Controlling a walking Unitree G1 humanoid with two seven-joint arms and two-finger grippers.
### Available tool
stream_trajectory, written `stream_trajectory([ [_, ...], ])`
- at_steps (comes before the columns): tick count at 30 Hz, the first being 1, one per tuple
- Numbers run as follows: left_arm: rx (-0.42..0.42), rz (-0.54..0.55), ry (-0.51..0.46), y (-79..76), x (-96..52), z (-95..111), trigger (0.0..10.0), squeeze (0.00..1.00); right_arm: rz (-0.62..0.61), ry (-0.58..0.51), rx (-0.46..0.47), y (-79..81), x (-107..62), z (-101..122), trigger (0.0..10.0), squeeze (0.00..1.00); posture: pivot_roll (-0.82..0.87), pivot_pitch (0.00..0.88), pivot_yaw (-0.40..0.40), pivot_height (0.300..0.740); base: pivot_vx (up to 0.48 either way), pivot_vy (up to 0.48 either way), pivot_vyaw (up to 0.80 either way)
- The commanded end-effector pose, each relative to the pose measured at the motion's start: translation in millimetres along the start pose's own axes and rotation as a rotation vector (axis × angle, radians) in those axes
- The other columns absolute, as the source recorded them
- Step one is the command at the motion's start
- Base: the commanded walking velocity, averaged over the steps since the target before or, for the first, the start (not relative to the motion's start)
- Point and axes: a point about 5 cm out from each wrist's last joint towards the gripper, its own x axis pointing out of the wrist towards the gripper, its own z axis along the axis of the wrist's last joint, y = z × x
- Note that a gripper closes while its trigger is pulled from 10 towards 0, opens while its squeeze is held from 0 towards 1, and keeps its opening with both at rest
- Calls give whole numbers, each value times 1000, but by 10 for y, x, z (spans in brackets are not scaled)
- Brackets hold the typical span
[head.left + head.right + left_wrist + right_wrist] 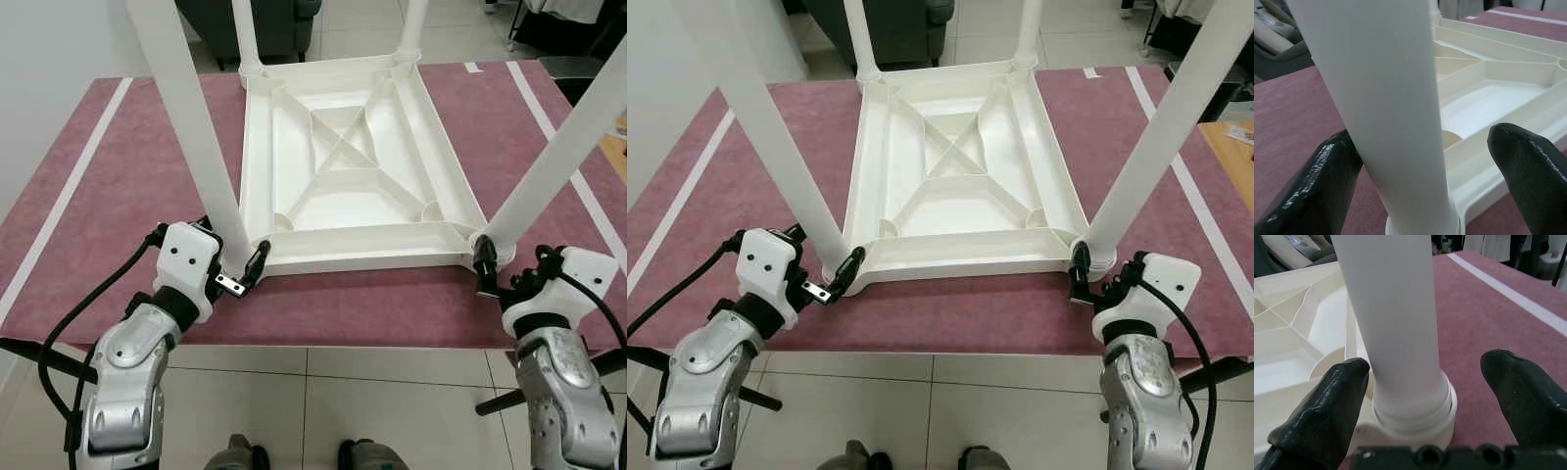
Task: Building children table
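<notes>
Upturned children's table (353, 166), four legs fitted; both grippers' jaws open around its near legs, ready to clamp and flip.

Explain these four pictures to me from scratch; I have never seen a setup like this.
This is a humanoid robot with two silver arms, each ending in a pincer of two black fingers. The two wide pictures come from cameras on its head, looking down. The two close ones come from cameras on its wrists, looking along the fingers.

On a table covered in maroon cloth lies a white plastic children's table, upside down, its ribbed underside facing up and four legs pointing up.

The left pincer is at the base of the near left leg. The left wrist view shows its fingers open on either side of that leg. The right pincer straddles the base of the near right leg in the same way, open. Neither is clamped shut on anything.
</notes>
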Motion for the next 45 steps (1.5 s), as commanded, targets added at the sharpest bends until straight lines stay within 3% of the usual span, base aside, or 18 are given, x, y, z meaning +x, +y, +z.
stream_trajectory([
  [1,-25,452,49,238,-32,-91,10000,0,25,-15,-8,53,48,5,10000,0,-70,111,117,740,0,0,0],
  [9,-111,514,89,233,112,-141,10000,0,63,-44,-9,133,238,53,10000,0,-64,102,113,740,0,0,0],
  [11,-154,541,116,232,125,-186,7412,0,44,-34,-7,121,280,33,10000,0,-65,101,112,740,0,0,0],
  [12,-177,555,134,232,124,-217,2824,0,24,-27,-12,101,295,11,9765,0,-65,102,112,740,0,0,0],
  [14,-191,563,143,231,123,-237,2824,0,12,-22,-15,88,302,-3,9765,0,-65,102,112,740,0,0,0],
  [15,-209,567,157,229,128,-259,0,0,-7,-19,-22,73,315,-20,5373,0,-64,103,115,740,0,0,0],
  [16,-209,567,157,229,128,-259,0,0,-7,-19,-22,73,315,-20,5373,0,-64,103,115,740,0,0,0],
  [17,-243,565,170,210,140,-281,0,0,-33,-13,-30,57,331,-38,0,0,-64,103,115,740,0,0,0],
  [26,-379,516,254,108,195,-364,0,0,-89,-71,-117,62,415,54,0,0,-63,107,124,740,0,0,0],
  [31,-474,505,262,111,302,-330,0,0,-106,-222,-216,109,509,401,0,0,-65,107,128,740,0,0,0],
  [37,-508,498,254,136,384,-290,0,0,-110,-334,-270,138,540,675,0,0,-68,107,128,740,0,0,0],
  [40,-540,438,260,77,476,-262,0,0,-121,-453,-327,155,525,983,0,0,-71,107,128,740,0,0,0],
  [45,-544,407,273,39,508,-255,0,0,-133,-505,-365,149,506,1121,0,0,-82,112,128,740,0,0,0],
])
